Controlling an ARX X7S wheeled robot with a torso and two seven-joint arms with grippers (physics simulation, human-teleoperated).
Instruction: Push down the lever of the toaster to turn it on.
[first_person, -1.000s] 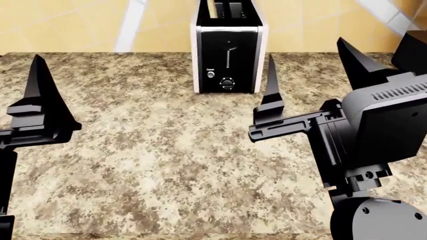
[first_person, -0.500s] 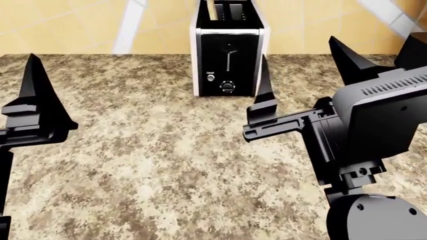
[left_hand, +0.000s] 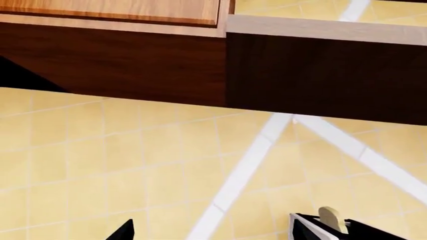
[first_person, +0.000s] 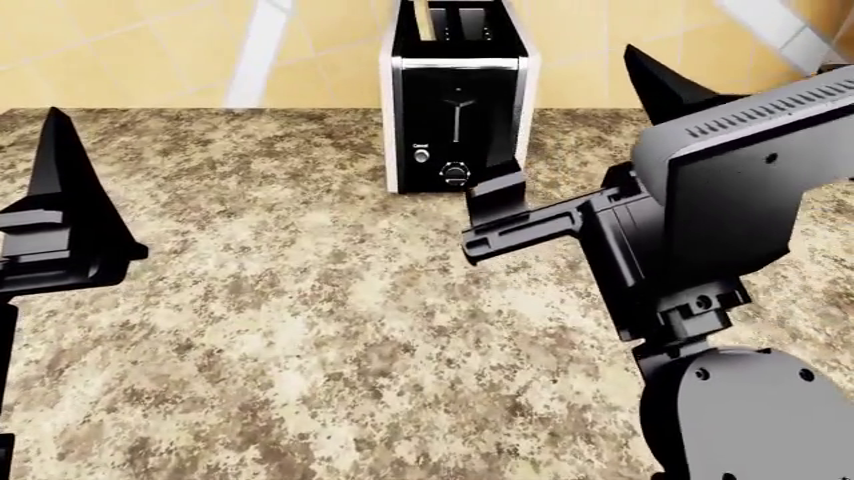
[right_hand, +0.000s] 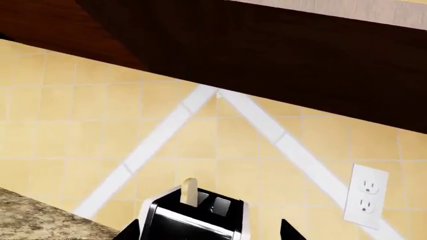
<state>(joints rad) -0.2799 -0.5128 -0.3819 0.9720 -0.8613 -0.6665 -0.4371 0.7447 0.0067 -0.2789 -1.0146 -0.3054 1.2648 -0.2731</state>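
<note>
Yellow wall tiles (first_person: 160, 50) crossed by pale diagonal bands back a speckled brown granite worktop (first_person: 334, 330). At the middle of the worktop's far edge, against the tiles, stands the toaster (first_person: 458, 95), upright, with white sides and a glossy black front panel. On that panel the lever (first_person: 461, 100) sits at the upper end of a thin vertical slot line; below it are a tiny round button (first_person: 422, 156) and a round dial knob (first_person: 457, 174). A pale slice of bread (right_hand: 189, 191) stands up out of one of the two top slots.

The right end effector (first_person: 581, 135) hovers above the worktop just in front of the toaster and toward its right side, its fingers spread wide with nothing between them. One finger (first_person: 497, 195) overlaps the toaster's lower right corner in the head view, though whether it touches cannot be told; the other finger points up and to the left, toward the wall tiles right of the toaster.

The left end effector (first_person: 60, 190) hangs near the worktop's left edge, well apart from the toaster. Both of its fingertips show, spread wide apart.

Dark wood cabinets (left_hand: 133, 65) hang above the tiles, and a white wall outlet (right_hand: 363, 195) sits on the wall to the toaster's right.
</note>
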